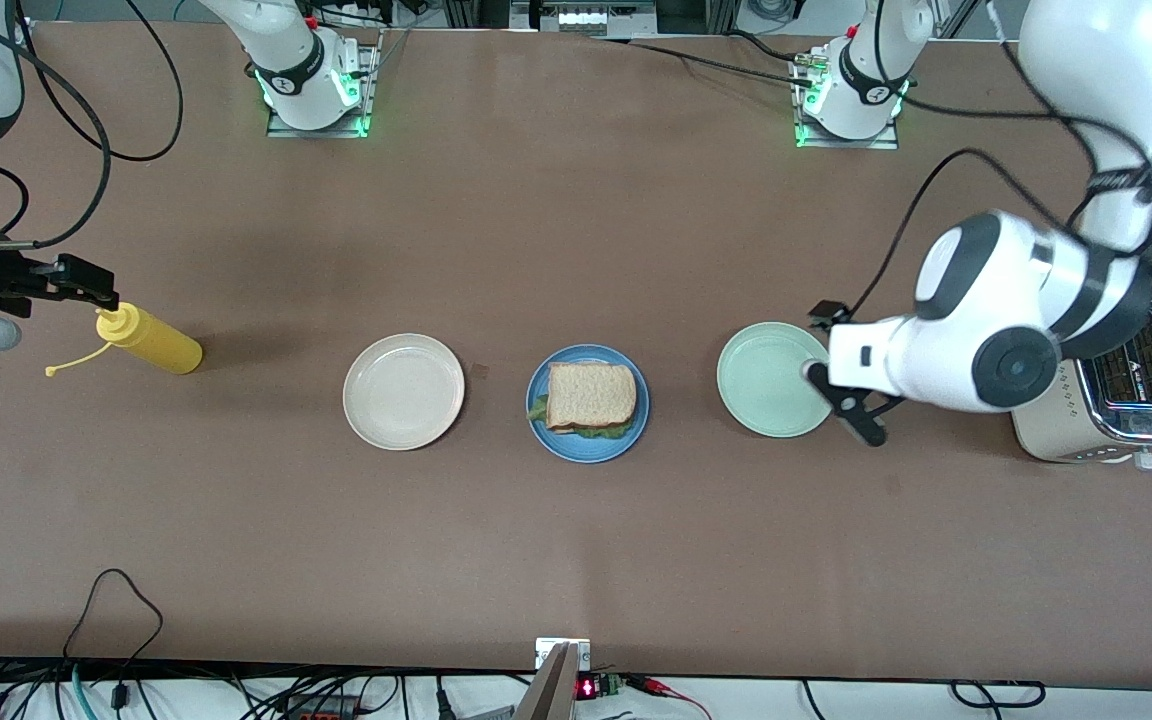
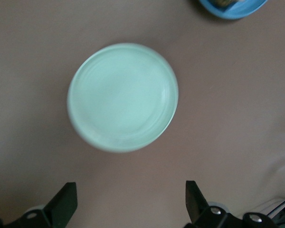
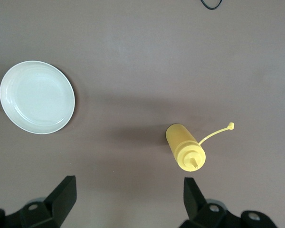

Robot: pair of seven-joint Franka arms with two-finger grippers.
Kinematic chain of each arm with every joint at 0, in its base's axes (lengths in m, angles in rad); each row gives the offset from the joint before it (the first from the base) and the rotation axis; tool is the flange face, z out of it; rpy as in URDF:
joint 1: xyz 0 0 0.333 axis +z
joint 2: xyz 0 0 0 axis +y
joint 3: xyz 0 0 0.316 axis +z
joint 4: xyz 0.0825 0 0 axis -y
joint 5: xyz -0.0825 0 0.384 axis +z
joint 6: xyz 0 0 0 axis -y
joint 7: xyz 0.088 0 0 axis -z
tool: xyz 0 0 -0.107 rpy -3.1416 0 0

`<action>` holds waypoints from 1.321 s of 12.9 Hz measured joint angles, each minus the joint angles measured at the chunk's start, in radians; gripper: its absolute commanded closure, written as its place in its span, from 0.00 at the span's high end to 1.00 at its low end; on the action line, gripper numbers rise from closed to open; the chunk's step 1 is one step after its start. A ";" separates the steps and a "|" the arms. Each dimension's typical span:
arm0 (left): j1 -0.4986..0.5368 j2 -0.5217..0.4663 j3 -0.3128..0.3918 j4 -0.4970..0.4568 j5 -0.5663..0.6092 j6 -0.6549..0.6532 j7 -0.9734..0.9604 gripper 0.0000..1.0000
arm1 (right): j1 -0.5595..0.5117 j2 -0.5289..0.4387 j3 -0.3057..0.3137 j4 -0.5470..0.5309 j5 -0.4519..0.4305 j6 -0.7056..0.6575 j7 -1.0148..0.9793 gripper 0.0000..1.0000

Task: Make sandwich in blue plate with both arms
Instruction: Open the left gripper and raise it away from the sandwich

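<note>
Sitting in a row across the middle of the brown table (image 1: 576,560) are three round plates: one cream-white plate (image 1: 403,391) toward the right arm's end, one medium-blue plate (image 1: 587,446) in the centre, and one pale mint-green plate (image 1: 771,380) toward the left arm's end. On the blue plate lies the single sandwich (image 1: 591,397), tan bread on top with ruffled green lettuce peeking from under its nearer edge.

One yellow squeeze bottle (image 1: 148,339) lies on its side toward the right arm's end, its loose cap trailing off on a thin strap. One chrome and cream toaster (image 1: 1106,400) sits at the left arm's end, partly covered by the arm.

Two black grippers are up in the air. The left gripper (image 2: 131,202) hovers at the mint-green plate's three o'clock edge in the front view, its fingers spread wide and empty. The right gripper (image 3: 129,199) hangs just beside the bottle's nozzle, at its nine o'clock in the front view, fingers likewise wide apart, holding nothing.
</note>
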 measured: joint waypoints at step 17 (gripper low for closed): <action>-0.180 -0.558 0.398 -0.274 -0.093 0.098 -0.300 1.00 | -0.001 -0.001 0.000 -0.003 0.000 -0.001 0.000 1.00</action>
